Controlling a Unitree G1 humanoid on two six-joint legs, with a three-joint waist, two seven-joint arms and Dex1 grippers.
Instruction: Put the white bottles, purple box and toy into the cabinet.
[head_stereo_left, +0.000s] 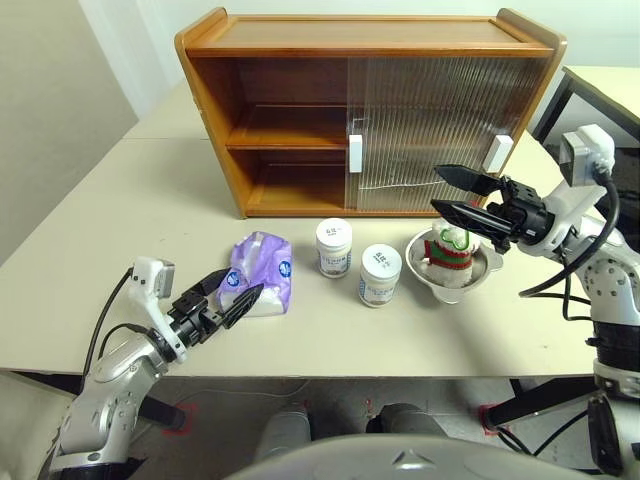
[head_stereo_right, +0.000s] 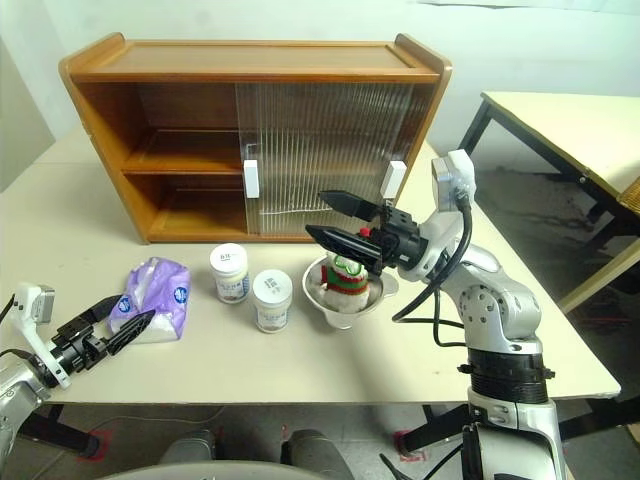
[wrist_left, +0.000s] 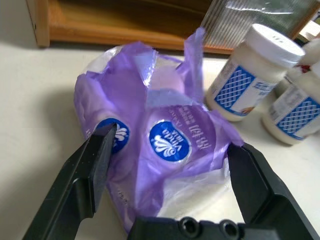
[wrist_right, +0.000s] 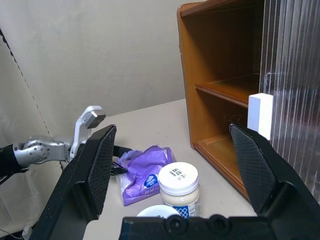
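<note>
Nearest the front edge of the counter (head_stereo_left: 80, 290), the left end effector (head_stereo_left: 232, 300) had its two black fingers spread apart on either side of the purple box (head_stereo_left: 262, 272), not yet closed on it. From there I looked over the rest, biggest first. At the back edge of the counter stood the cabinet (head_stereo_left: 370, 110), its left half open on two bare shelves and its right half covered by the ribbed sliding doors with their white handles (head_stereo_left: 355, 155). On the right, the right end effector (head_stereo_left: 462, 197) hung above the counter with its fingers apart and nothing between them, pointing toward the left and sitting just above the toy. The purple box lay crumpled toward the front left of the counter, a blue round logo showing on its side. A steel bowl (head_stereo_left: 488, 268) sat toward the right, in front of the closed doors, with the toy (head_stereo_left: 450, 252) inside it, striped scarf and hat showing. Between box and bowl stood the two white bottles, one (head_stereo_left: 333, 247) nearer the cabinet, the other (head_stereo_left: 380, 275) nearer the front edge, close together but apart.
</note>
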